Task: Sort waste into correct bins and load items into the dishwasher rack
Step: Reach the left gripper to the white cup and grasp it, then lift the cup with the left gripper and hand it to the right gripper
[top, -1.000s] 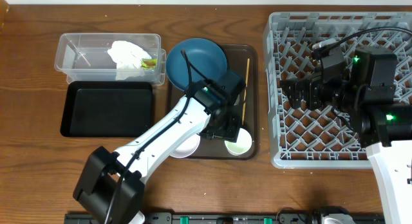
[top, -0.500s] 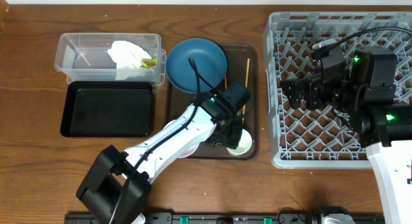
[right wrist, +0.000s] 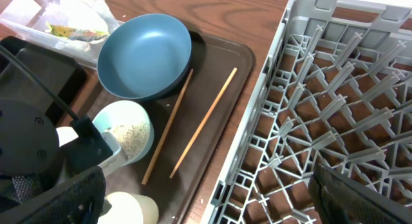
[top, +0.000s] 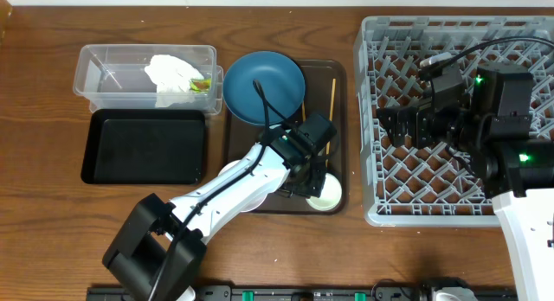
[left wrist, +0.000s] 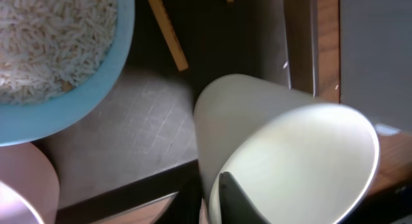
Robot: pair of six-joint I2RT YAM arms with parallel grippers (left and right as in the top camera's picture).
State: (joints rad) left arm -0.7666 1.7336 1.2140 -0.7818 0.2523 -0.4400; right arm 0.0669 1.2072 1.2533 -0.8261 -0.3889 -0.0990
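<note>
On the brown serving tray [top: 340,137], my left gripper [top: 313,187] [left wrist: 215,198] is shut on the rim of the small white cup [top: 327,195] [left wrist: 290,147]. One finger is inside the cup and the other outside. Beside the cup is the light blue bowl [left wrist: 96,82] [right wrist: 122,121] holding rice scraps [right wrist: 132,137]. The dark blue dish [top: 264,76] and two chopsticks [right wrist: 168,124] [right wrist: 205,120] also lie on the tray. The white bowl [top: 251,197] is partly under my left arm. My right gripper [top: 394,126] [right wrist: 207,185] hangs open over the grey dishwasher rack [top: 450,188].
At the back left, the clear tub [top: 112,76] holds the white napkin [top: 173,73] and the yellow-green wrapper [top: 201,83]. In front of it lies the black tray [top: 143,145]. My left arm crosses the brown tray's front left corner.
My left gripper slid toward the small white cup and closed on its rim. The right arm has not moved.
</note>
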